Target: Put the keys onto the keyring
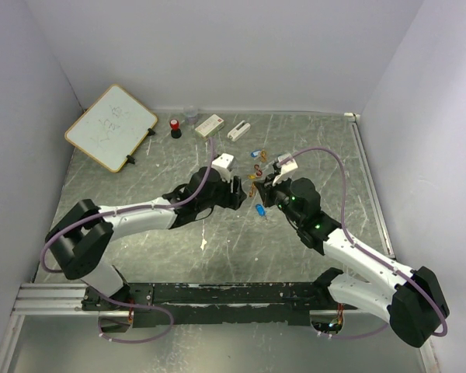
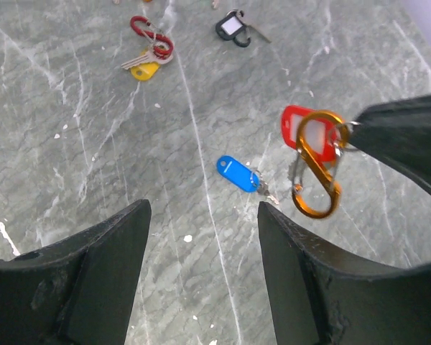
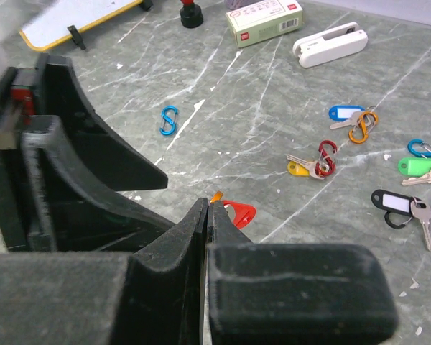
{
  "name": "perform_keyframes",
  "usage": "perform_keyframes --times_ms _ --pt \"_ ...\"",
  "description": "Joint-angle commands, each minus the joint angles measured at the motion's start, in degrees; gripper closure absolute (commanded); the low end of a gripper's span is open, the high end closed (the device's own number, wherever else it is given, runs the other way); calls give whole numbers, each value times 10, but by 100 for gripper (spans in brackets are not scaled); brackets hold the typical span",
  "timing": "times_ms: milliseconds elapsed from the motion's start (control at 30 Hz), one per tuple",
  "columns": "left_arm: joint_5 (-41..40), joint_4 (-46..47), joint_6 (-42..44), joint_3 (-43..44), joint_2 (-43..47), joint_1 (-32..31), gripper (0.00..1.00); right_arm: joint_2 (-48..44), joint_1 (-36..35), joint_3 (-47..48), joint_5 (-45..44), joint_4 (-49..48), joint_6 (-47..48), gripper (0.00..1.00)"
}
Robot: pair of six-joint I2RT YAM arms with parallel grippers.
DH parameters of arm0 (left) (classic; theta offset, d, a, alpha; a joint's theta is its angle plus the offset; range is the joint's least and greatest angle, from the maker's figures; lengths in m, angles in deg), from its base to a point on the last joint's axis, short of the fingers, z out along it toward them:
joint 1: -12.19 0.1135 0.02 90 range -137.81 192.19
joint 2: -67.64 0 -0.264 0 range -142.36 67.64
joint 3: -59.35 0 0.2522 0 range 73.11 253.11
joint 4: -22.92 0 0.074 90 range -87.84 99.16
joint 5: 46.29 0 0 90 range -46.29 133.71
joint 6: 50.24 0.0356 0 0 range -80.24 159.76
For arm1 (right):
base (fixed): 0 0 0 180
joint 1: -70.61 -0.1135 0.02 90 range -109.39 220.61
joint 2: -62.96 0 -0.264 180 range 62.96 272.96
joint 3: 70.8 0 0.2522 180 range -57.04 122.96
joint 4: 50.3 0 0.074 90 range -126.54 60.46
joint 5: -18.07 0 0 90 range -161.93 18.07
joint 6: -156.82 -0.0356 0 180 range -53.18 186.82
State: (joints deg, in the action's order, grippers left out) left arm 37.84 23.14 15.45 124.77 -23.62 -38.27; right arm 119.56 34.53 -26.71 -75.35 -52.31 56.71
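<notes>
My right gripper (image 3: pixel 208 205) is shut on an orange S-shaped clip (image 2: pixel 317 164) and holds it above the table; a red-tagged key (image 2: pixel 302 129) hangs on that clip. My left gripper (image 2: pixel 205 208) is open and empty, just left of the clip and facing it. A blue-tagged key (image 2: pixel 237 175) lies loose on the table below, between the two grippers (image 1: pixel 261 209). Further off lie a yellow-tagged key on a red clip (image 3: pixel 309 167), a blue-tagged key on an orange clip (image 3: pixel 348 115), a green-tagged key on a blue clip (image 3: pixel 416 165) and a black-tagged key (image 3: pixel 395 203).
A loose blue S-clip (image 3: pixel 169 120) lies on the table beyond my left gripper. At the back stand a tilted whiteboard (image 1: pixel 110 127), a red and black object (image 1: pixel 175 128), a white box (image 1: pixel 210 125) and a white device (image 1: pixel 238 130). Walls close three sides.
</notes>
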Motion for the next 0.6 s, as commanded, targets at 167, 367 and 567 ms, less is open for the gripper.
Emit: perform_keyframes --times_ms 167,367,567 --pt "112 137 28 -67 58 4 30 -8 0 10 3 1 12 100" --pt "169 198 21 -87 64 8 31 -2 0 10 4 -1 13 100" --pt "201 240 5 -97 60 20 31 -2 0 9 10 -3 14 100"
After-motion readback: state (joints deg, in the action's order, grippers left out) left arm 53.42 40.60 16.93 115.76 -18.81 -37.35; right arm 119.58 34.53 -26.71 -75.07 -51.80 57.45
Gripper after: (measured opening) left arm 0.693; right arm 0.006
